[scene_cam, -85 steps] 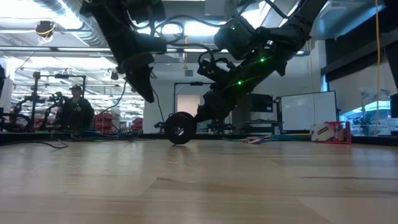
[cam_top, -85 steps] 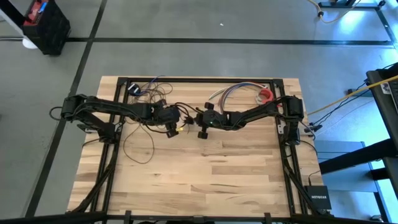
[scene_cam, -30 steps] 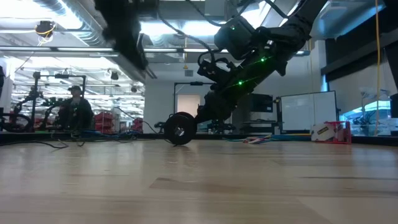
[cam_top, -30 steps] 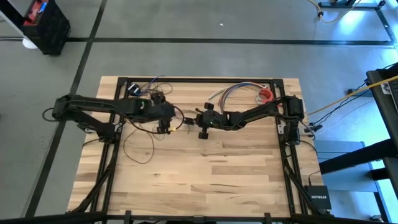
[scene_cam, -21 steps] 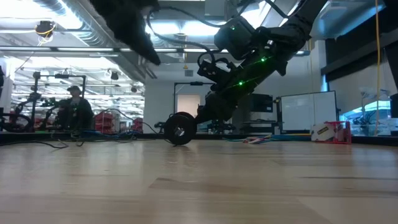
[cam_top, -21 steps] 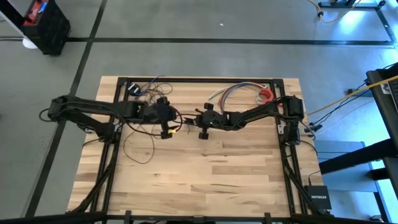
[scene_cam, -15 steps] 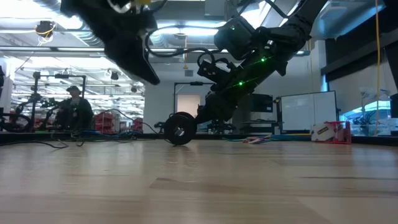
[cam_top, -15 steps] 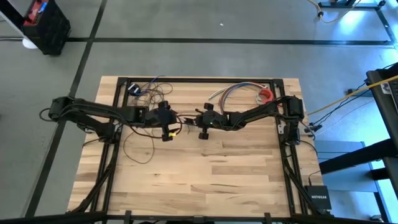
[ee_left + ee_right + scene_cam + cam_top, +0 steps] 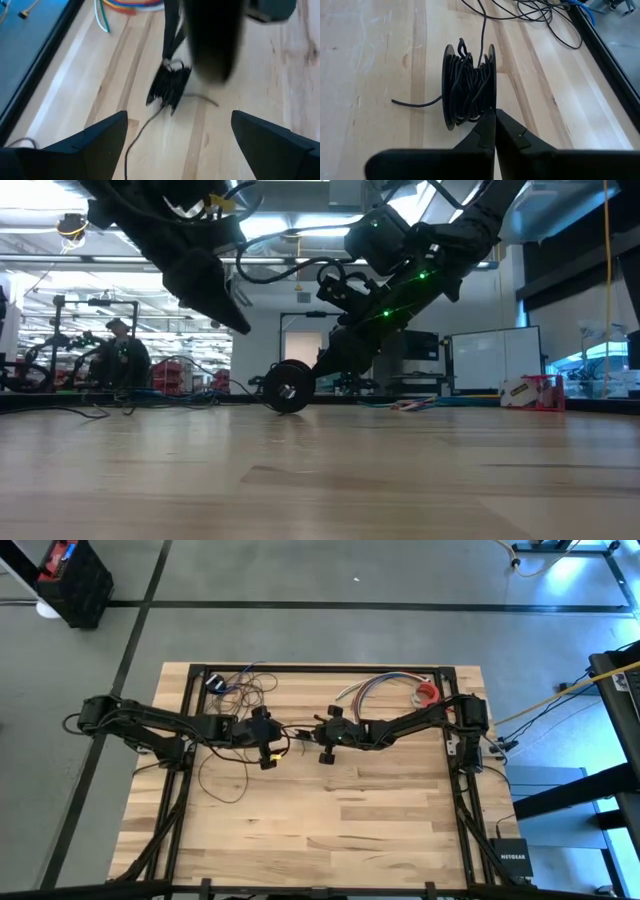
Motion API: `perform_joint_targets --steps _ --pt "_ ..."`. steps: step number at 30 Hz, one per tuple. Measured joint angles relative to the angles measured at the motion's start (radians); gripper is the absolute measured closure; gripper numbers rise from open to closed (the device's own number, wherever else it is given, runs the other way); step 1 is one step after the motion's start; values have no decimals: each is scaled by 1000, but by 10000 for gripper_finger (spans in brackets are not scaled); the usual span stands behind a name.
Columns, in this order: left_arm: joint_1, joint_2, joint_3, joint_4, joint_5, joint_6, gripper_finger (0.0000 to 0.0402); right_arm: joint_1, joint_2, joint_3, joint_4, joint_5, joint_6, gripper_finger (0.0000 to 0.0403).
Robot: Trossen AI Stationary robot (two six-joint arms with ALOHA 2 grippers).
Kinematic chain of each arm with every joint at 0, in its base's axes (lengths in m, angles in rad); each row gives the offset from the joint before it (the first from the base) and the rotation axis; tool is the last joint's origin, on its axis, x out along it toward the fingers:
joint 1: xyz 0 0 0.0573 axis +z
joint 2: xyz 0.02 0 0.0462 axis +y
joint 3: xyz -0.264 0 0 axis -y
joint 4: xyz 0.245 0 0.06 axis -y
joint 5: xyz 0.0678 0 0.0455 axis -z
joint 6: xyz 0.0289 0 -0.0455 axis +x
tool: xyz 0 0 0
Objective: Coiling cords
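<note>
Cords of thin dark wire (image 9: 470, 85) sit part-wound on a small black spool standing on edge mid-bench, with loose loops (image 9: 225, 780) trailing across the pale wooden bench (image 9: 340, 830) to the left. I judge we're mid-winding: my right end effector (image 9: 494, 116), fingers together, pinches the spool's rim to steady it, while my left end effector (image 9: 266, 743), fingers spread wide with nothing in them, hangs just left of the spool. Next I'd need to catch the slack strand and lead it round the spool. From above, the spool shows between both arms, and the left wrist view is blurred by a dark shape.
</note>
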Motion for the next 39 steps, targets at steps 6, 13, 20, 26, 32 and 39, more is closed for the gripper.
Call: perform_joint_targets --steps 6,13,20,26,32,39 --pt "3 0 0 -93 -1 10 54 0 0 0 0 0 0 398" --pt "3 17 -30 8 -3 -23 54 0 0 0 18 0 0 398" --pt "3 55 -209 424 1 40 54 0 -6 -1 24 -1 8 398" --pt "15 89 -264 637 2 74 54 0 -6 -1 29 -30 29 398" --pt "67 182 -264 704 1 94 54 0 -6 -1 26 -32 37 398" --pt "100 324 -264 894 52 132 54 0 -6 0 1 -52 66 398"
